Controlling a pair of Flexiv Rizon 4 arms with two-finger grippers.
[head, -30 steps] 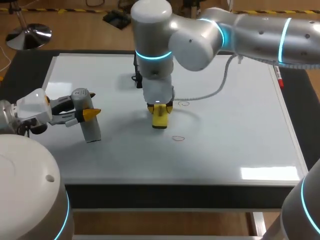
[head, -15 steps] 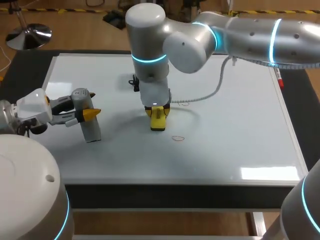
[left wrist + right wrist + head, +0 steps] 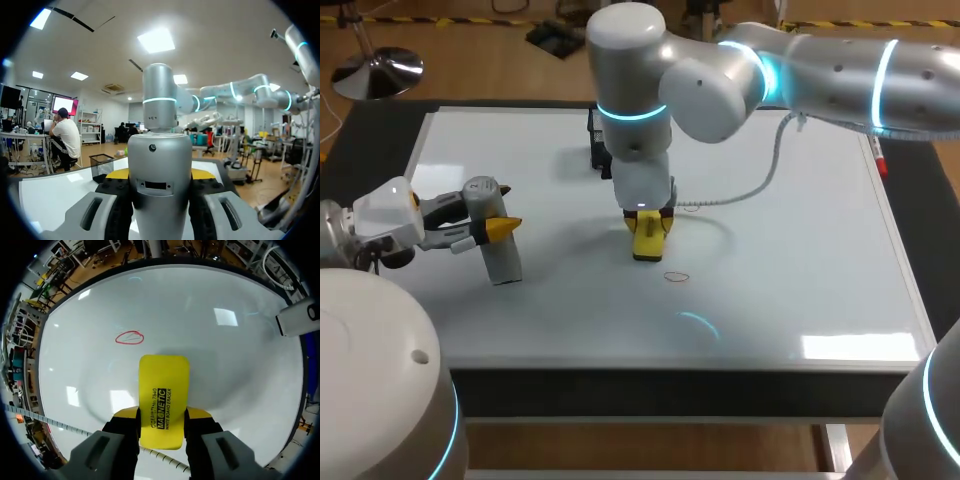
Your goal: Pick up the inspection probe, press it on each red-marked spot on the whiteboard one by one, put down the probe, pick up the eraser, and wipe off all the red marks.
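A silver cylindrical inspection probe (image 3: 492, 235) stands upright over the left part of the whiteboard (image 3: 800, 260), with my left gripper (image 3: 500, 228) shut on it. In the left wrist view the probe (image 3: 160, 170) fills the space between the fingers. My right arm reaches in to the board's middle, its gripper (image 3: 648, 232) shut on a yellow eraser (image 3: 646, 240) that rests flat on the board. One red mark (image 3: 677, 277) lies just in front of the eraser, and another red mark (image 3: 690, 207) lies behind it. Ahead of the eraser (image 3: 162, 395) in the right wrist view is a red oval mark (image 3: 129, 338).
A black object (image 3: 598, 150) sits at the back of the board, partly behind my right arm. A red marker (image 3: 877, 160) lies along the board's right edge. A grey cable (image 3: 760, 170) hangs from my right arm over the board.
My right gripper with the eraser slid slightly left, then back to the right across the board. My left arm and the probe have not moved.
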